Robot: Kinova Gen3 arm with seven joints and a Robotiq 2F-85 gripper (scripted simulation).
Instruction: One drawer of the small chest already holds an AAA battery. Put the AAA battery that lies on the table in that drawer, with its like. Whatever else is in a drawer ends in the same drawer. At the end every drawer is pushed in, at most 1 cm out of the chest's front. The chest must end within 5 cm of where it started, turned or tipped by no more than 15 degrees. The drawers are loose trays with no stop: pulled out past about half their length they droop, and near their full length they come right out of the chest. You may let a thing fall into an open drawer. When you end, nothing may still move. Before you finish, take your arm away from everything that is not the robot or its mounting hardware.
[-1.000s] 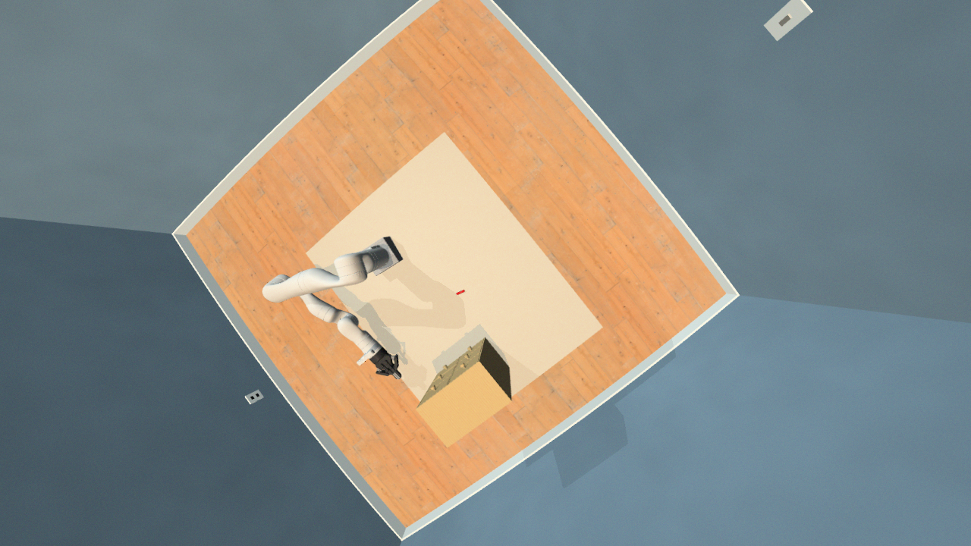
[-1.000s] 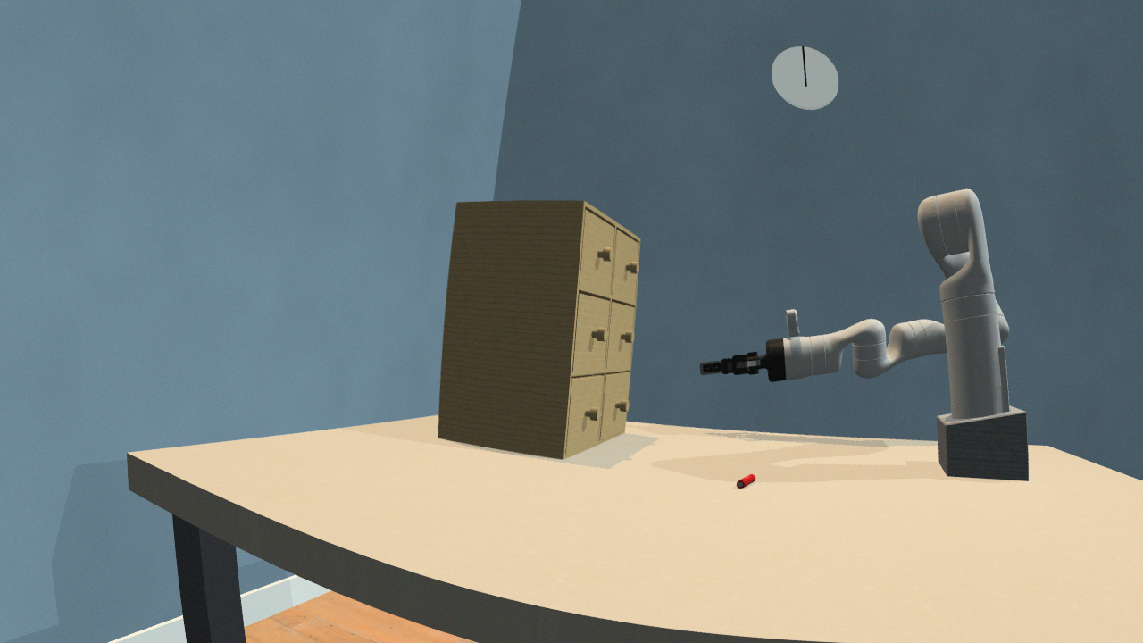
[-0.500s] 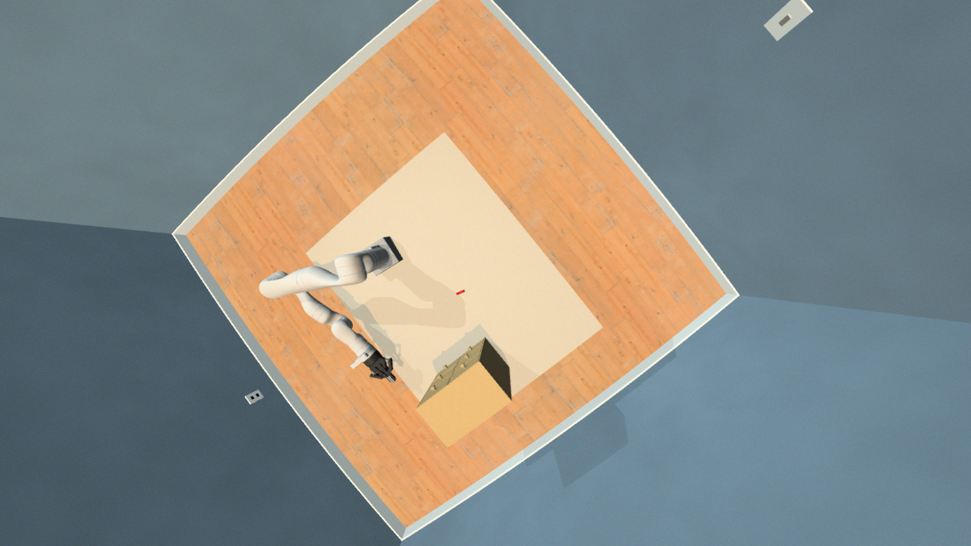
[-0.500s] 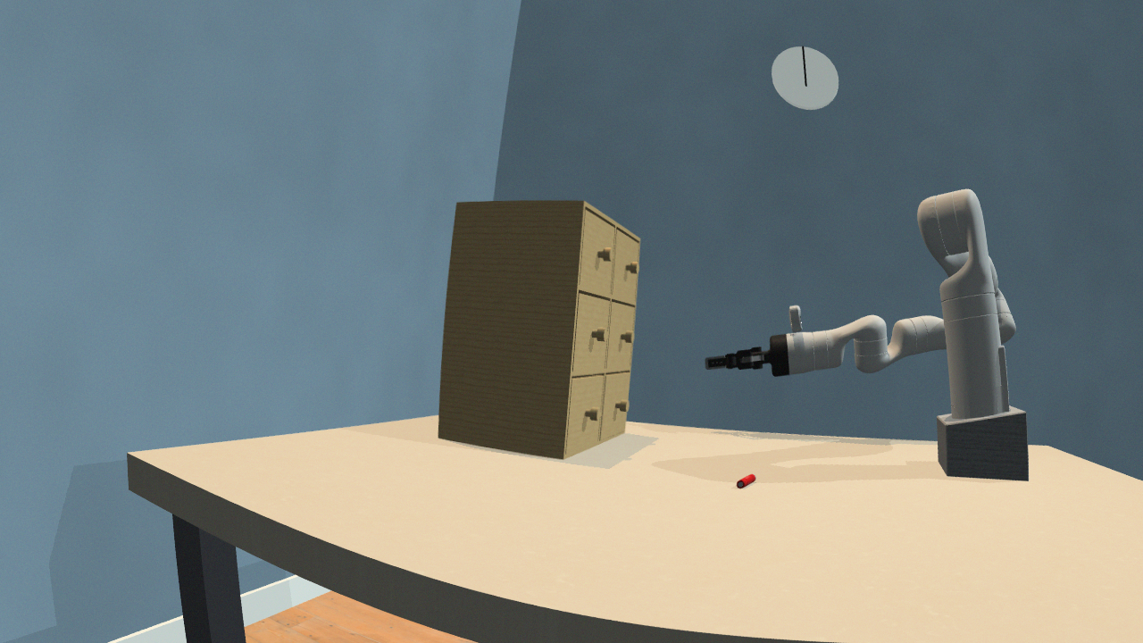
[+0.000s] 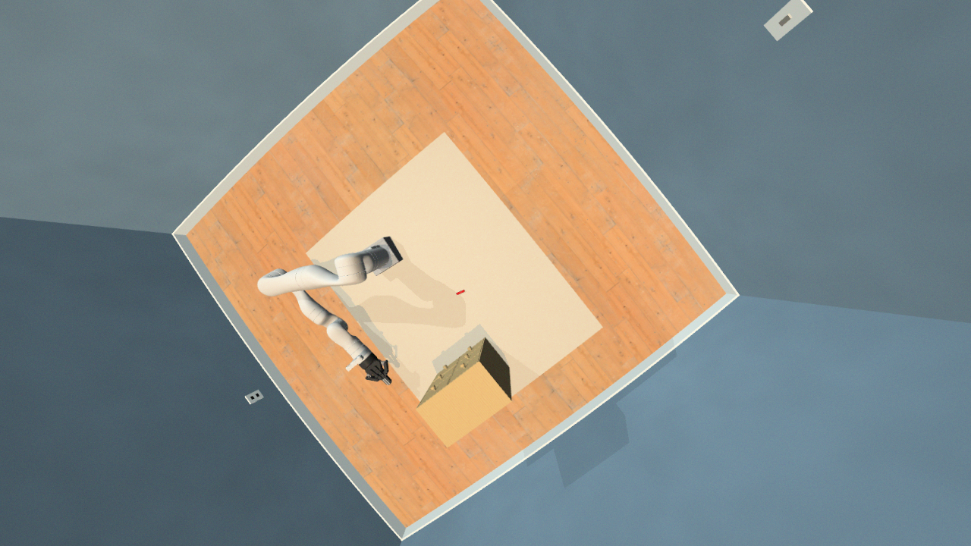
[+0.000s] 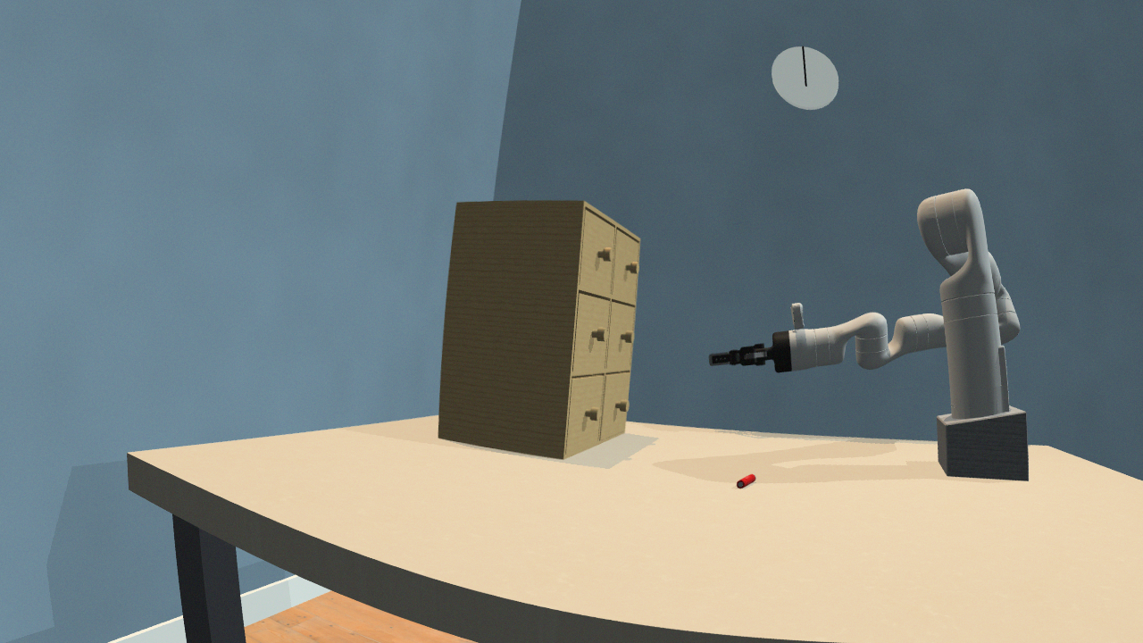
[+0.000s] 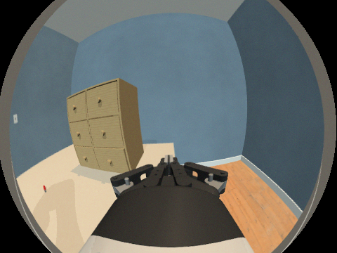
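End effector [image 5: 388, 381] [image 6: 711, 359] [image 7: 169, 159] held together, nothing gripped; battery [image 5: 460, 292] [image 6: 746, 480] [image 7: 44, 188] left on surface [image 5: 529, 299] [image 6: 479, 520] [image 7: 28, 179]. Drawer search probably in hand; a knob must be approached with fingers parted.

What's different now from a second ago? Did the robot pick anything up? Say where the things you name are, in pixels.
The arm shifted a little: its gripper [image 5: 388, 381] [image 6: 711, 359] [image 7: 169, 159] moved left in the top view, and slightly up and right in the exterior view. Nothing was taken hold of or let go; the gripper is shut and empty. The red battery [image 5: 460, 292] [image 6: 746, 480] [image 7: 44, 187] and the chest [image 5: 465, 405] [image 6: 511, 320] [image 7: 131, 123] stayed put.
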